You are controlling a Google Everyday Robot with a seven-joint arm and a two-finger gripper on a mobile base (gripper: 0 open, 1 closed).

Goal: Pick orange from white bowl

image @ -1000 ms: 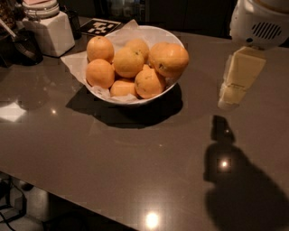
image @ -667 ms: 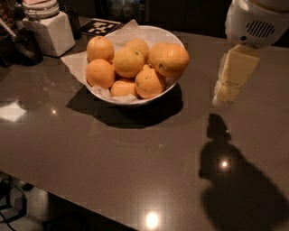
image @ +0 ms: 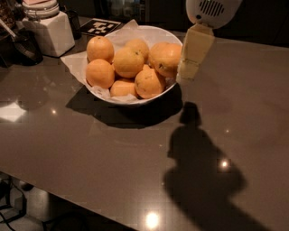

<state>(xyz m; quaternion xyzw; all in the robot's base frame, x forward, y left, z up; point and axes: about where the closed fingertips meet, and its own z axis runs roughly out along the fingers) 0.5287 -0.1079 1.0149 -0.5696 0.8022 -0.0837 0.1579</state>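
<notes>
Hanging from the white arm housing (image: 211, 10) at the top of the view, the gripper (image: 186, 76) is seen as a cream-coloured block tapering downward, tilted slightly to the left. Its lower end is placed just at the right rim of the white bowl (image: 135, 101), close beside the orange (image: 166, 57). Contact between the two cannot be made out. Whether the gripper is open or closed cannot be told from this angle, since only one flat side is presented.

The orange is found at the right side of the bowl, resting on top of the pile and against the crinkled paper lining (image: 74, 63). A small dark speck is visible on its skin. Several smaller oranges (image: 128, 62) are heaped to its left and in front of it.

The bowl is set on a glossy brown table (image: 90, 153), towards the far left part of it. A white square container (image: 50, 34) is placed behind and to the left of the bowl, and a black-and-white marker card (image: 100, 27) lies just behind it. A dark shadow of the arm (image: 201, 176) is cast on the table in front of the gripper.
</notes>
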